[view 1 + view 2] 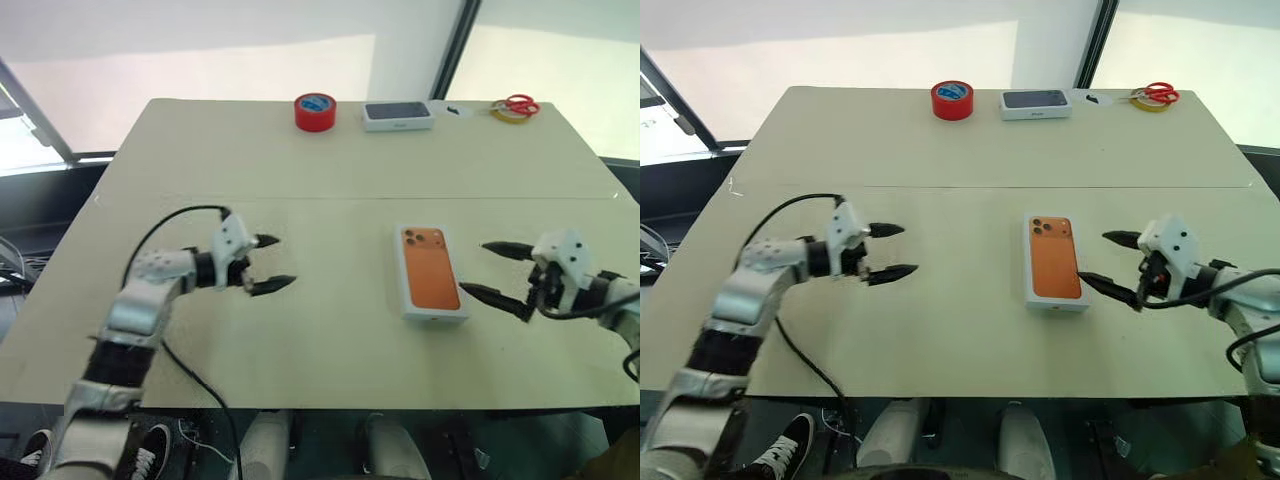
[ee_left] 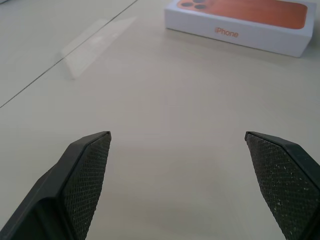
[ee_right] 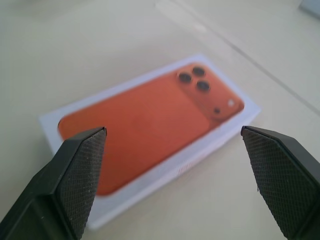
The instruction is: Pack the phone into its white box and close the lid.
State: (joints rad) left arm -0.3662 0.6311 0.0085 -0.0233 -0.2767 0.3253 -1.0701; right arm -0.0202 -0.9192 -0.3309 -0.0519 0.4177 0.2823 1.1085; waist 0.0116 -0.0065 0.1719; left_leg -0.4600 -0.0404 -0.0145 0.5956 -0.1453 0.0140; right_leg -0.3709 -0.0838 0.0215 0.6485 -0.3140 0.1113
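Note:
The lid (image 1: 430, 270), white with an orange phone picture facing up, lies flat on the table right of centre. It covers whatever is beneath it, so the white box and the phone are hidden. My right gripper (image 1: 474, 268) hovers just right of the lid, open, fingers pointing at it with nothing between them. In the right wrist view the lid (image 3: 145, 120) lies ahead of the spread fingertips (image 3: 85, 165). My left gripper (image 1: 284, 262) is open over bare table well left of the lid. In the left wrist view the lid (image 2: 240, 17) sits far off.
At the table's far edge stand a red tape roll (image 1: 315, 111), a white box with a dark phone picture (image 1: 398, 115) and red scissors on a yellow ring (image 1: 515, 107). A seam (image 1: 350, 198) crosses the table. A black cable (image 1: 165, 225) loops off my left arm.

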